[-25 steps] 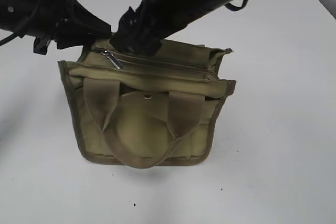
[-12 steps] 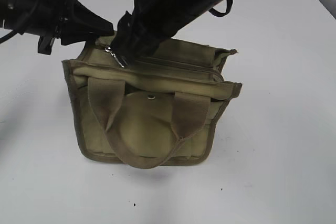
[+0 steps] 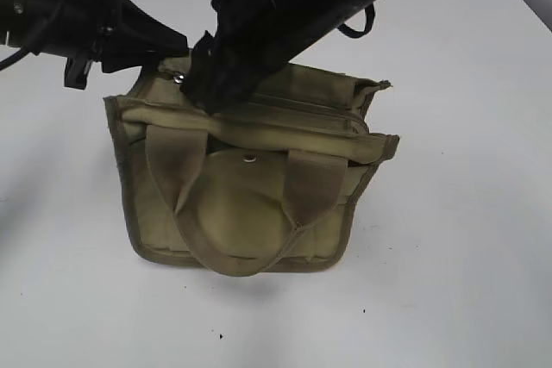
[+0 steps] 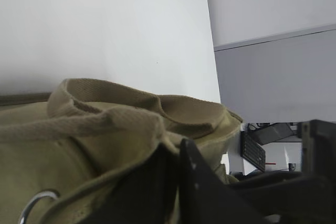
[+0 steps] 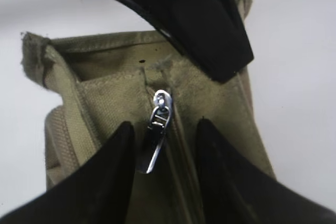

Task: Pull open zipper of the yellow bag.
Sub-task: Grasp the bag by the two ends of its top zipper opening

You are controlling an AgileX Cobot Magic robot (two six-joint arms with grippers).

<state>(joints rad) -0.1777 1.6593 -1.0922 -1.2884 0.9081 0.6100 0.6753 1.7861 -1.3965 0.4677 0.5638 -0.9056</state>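
Near the middle of the white tabletop (image 3: 448,282) I see the yellow bag (image 3: 241,204) standing upright, with bare surface on every side and the widest open room to its right and front. Its top edge at the back left is crowded by both arms. My left end effector (image 3: 168,51) comes in from the left and is pinched together on the bag's top left corner; the left wrist view shows dark fingers (image 4: 194,182) pressed into folded canvas beside a metal ring (image 4: 31,205). My right end effector (image 5: 164,145) reaches down from the upper right, its two black fingers apart and straddling the zipper (image 5: 176,129). The silver pull tab (image 5: 156,135) hangs between them; I cannot tell whether either finger touches it. The zipper runs along the bag's top and looks closed. The canvas is coarse olive-khaki weave with darker trim; one wide webbing handle droops in a loop over the front, below a round snap stud (image 3: 249,159).
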